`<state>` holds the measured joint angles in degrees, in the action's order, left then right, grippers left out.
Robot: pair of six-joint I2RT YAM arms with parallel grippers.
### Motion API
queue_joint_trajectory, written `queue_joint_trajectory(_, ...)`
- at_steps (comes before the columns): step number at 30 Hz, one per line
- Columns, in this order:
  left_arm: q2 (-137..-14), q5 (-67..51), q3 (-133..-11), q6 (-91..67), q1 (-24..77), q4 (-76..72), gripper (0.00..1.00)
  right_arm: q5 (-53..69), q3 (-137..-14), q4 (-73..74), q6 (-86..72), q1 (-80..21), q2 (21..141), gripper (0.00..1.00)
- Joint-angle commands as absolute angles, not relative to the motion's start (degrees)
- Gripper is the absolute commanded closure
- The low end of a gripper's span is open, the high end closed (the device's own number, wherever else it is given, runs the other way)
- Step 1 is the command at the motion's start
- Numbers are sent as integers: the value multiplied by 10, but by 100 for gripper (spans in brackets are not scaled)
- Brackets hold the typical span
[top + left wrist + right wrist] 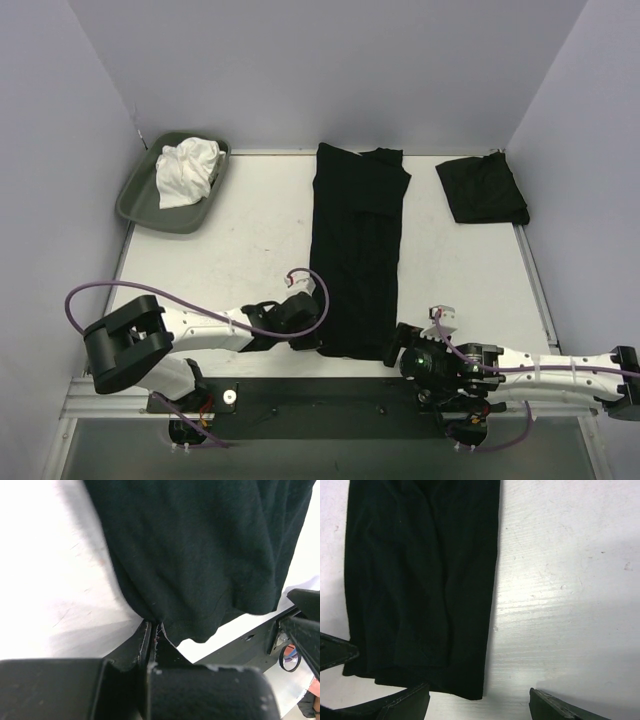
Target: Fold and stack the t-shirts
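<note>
One broad white tabletop [250,250] carries everything. Biggest on it is a black short-sleeved t-shirt of thin cloth [358,250], folded lengthwise into a long strip that runs from the far edge down the middle almost to the arm bases. At the far left corner sits a shallow grey-green plastic tray [135,200] with a crumpled white cloth [187,170] inside. At the far right corner lies a second black t-shirt [482,190], folded into a small, roughly square packet, well apart from the long one.

The left gripper [152,627] is at the strip's near left corner, its jaws pinched tight on the hem, the cloth bunching up where it is caught. The right gripper [479,695] stands at the near right corner with jaws spread wide, one finger over the cloth and the other over bare table, clamping nothing.
</note>
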<state>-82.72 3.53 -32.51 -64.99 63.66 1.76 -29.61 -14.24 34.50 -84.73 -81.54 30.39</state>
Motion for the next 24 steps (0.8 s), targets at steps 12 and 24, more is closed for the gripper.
queue_joint_trajectory(12, -750, 62, -227, -651, 646, 116, 100, -309, -150, 265, -904, -823, 473, 36)
queue_joint_trajectory(24, -744, 59, -209, -653, 649, 94, 100, -298, -167, 221, -931, -842, 541, 48)
